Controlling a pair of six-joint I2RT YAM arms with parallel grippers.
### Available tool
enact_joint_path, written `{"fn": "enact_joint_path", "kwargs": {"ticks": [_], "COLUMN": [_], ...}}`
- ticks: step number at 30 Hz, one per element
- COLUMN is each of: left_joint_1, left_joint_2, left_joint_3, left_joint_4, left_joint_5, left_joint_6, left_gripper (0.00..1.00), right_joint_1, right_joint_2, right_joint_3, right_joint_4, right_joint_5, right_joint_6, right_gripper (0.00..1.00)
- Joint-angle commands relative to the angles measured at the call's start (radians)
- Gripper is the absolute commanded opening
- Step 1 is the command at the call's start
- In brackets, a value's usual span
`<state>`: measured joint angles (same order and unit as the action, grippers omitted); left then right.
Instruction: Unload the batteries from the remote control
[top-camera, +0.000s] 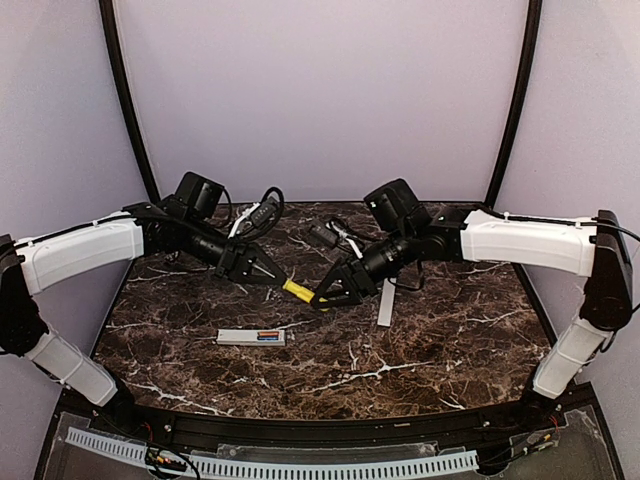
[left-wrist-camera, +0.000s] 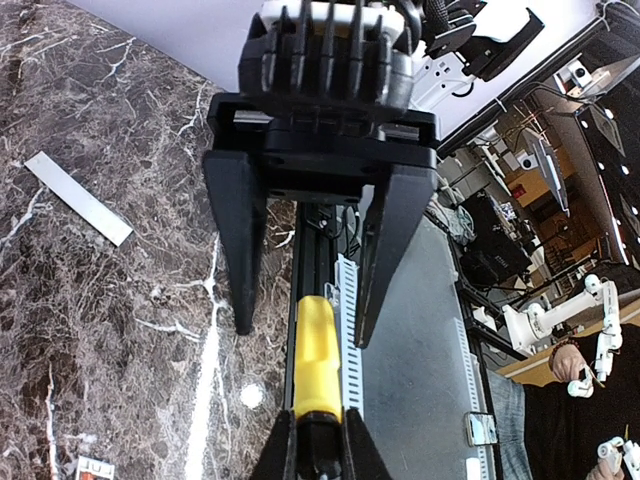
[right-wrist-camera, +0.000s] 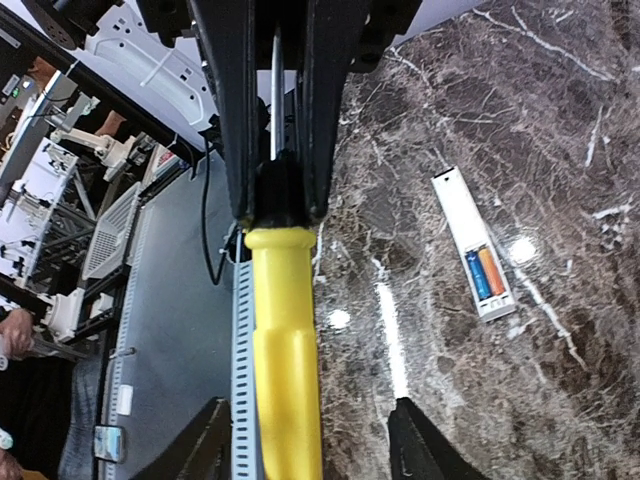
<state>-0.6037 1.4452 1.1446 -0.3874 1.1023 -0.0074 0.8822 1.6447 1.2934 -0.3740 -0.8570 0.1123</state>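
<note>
Right tool (left-wrist-camera: 315, 432) is clamping the screwdriver (right-wrist-camera: 285, 340) at its black collar, with the yellow handle pointing toward the left tool (right-wrist-camera: 308, 410). The left tool's fingers are standing wide apart either side of the handle's end, not visibly touching it. Both tools are hanging above the counter (top-camera: 440, 350). The remote (top-camera: 245, 337) is lying flat, nearer the arm bases and to the left of the tools, its long axis running left to right. Its bay is facing up at the right end, with the batteries (right-wrist-camera: 488, 270) sitting side by side in it, one orange and one blue. In the top view the left tool is appearing slightly nearer that bay, and it is carrying nothing; the right one is occupied. The cover (top-camera: 386, 303) is lying well apart on the right. The counter is looking flat and glossy, and nothing is crowding the remote.
</note>
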Motion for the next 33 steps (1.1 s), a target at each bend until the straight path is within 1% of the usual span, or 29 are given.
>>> {"fn": "enact_joint_path", "kwargs": {"ticks": [1,2,5,7,9,14,17,20,21,26,29,33], "left_joint_1": [-0.004,-0.004,-0.005,-0.004,-0.004,-0.004,-0.004,-0.004,-0.004,-0.004,-0.004,-0.003], "left_joint_2": [-0.016,-0.017,-0.026,-0.027,-0.027,-0.026,-0.021,-0.014,-0.013,0.001,0.012,0.021], "left_joint_3": [-0.018,-0.024,-0.043,-0.051,-0.066,-0.098,-0.117,-0.134,-0.142,-0.158,-0.161,-0.155], "left_joint_4": [0.063,0.079,0.135,0.175,0.229,0.411,0.516,0.627,0.672,0.773,0.847,0.858], "left_joint_5": [-0.041,-0.049,-0.091,-0.116,-0.121,-0.132,-0.149,-0.126,-0.123,-0.117,-0.111,-0.124], "left_joint_6": [-0.064,-0.083,-0.161,-0.212,-0.271,-0.418,-0.530,-0.623,-0.661,-0.757,-0.802,-0.817], "left_gripper": [0.00,0.00,0.00,0.00,0.00,0.00,0.00,0.00,0.00,0.00,0.00,0.00], "right_joint_1": [-0.021,-0.025,-0.030,-0.031,-0.032,-0.032,-0.032,-0.032,-0.032,-0.032,-0.032,-0.032], "right_joint_2": [-0.043,-0.056,-0.102,-0.129,-0.149,-0.168,-0.160,-0.156,-0.159,-0.152,-0.135,-0.125], "right_joint_3": [-0.043,-0.063,-0.119,-0.168,-0.221,-0.319,-0.342,-0.352,-0.358,-0.379,-0.383,-0.393], "right_joint_4": [0.130,0.163,0.279,0.391,0.501,0.706,0.786,0.836,0.856,0.983,1.043,1.121], "right_joint_5": [0.107,0.116,0.142,0.168,0.202,0.244,0.246,0.254,0.258,0.245,0.236,0.233], "right_joint_6": [0.072,0.089,0.156,0.227,0.300,0.430,0.476,0.503,0.512,0.574,0.609,0.634], "right_gripper": [0.64,0.68,0.72,0.75,0.81,0.84,0.86,0.87,0.87,0.85,0.80,0.73]}}
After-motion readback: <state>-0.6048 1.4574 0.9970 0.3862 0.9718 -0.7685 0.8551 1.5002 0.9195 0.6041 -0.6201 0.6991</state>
